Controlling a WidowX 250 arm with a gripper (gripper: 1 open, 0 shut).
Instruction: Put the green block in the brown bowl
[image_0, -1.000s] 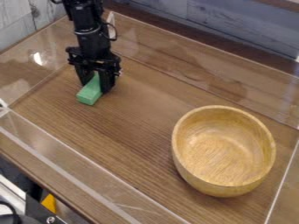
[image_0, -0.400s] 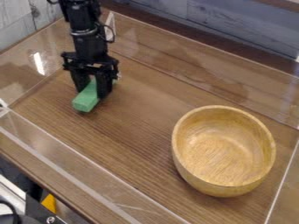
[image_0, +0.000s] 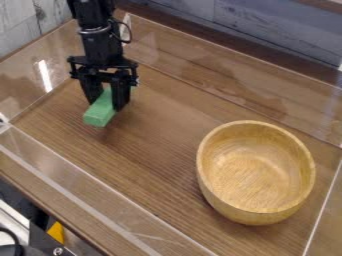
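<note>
The green block (image_0: 98, 115) is a short bright green bar at the left of the wooden table. It sits tilted between the black fingers of my gripper (image_0: 107, 103). The gripper points almost straight down and is shut on the block's upper end, and the block's lower end sticks out below the fingers. I cannot tell whether that lower end still touches the table. The brown bowl (image_0: 257, 203), round, light wood with a thick rim, stands empty at the front right, well apart from the gripper.
Low transparent walls (image_0: 94, 215) ring the table at the front and left. A grey plank wall (image_0: 267, 25) runs behind it. Bare wood tabletop (image_0: 174, 110) lies between the gripper and the bowl.
The gripper has shifted slightly left and toward the front of the picture, and the green block has moved with it. The bowl has not moved.
</note>
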